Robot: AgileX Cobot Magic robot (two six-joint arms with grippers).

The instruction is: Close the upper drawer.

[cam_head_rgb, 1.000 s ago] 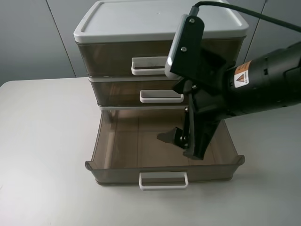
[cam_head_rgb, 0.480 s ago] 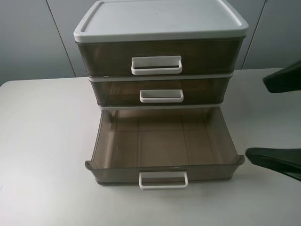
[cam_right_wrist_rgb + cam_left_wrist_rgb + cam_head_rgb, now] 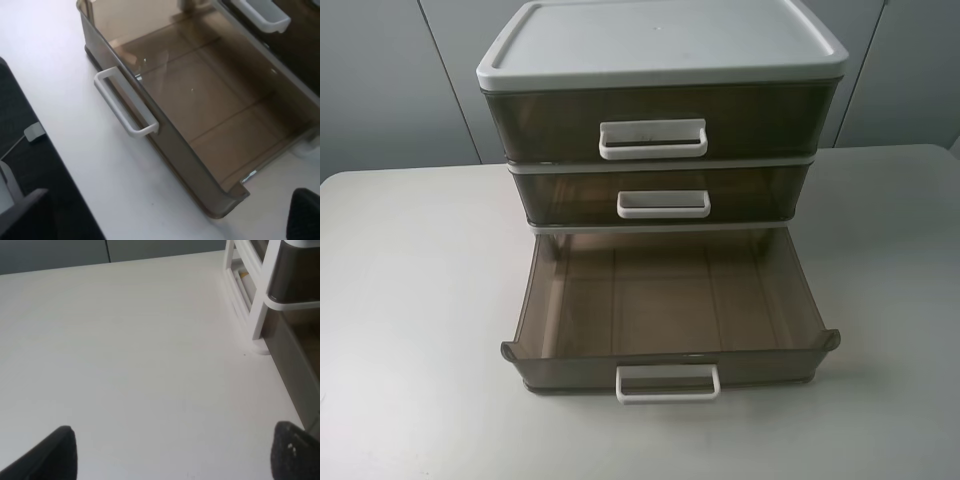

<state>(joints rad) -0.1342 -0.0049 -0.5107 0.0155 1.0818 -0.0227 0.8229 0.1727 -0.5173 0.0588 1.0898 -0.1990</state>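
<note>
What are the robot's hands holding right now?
Nothing. The left gripper is open over the bare white table, and both fingertips of the right gripper show, beside the pulled-out translucent brown bottom drawer, touching nothing.

White table (image 3: 410, 300) carries the three-tier cabinet (image 3: 660, 40).

One three-tier cabinet (image 3: 660, 60) stood on one table (image 3: 410, 300), holding three drawers, each fitted with one white handle.
</note>
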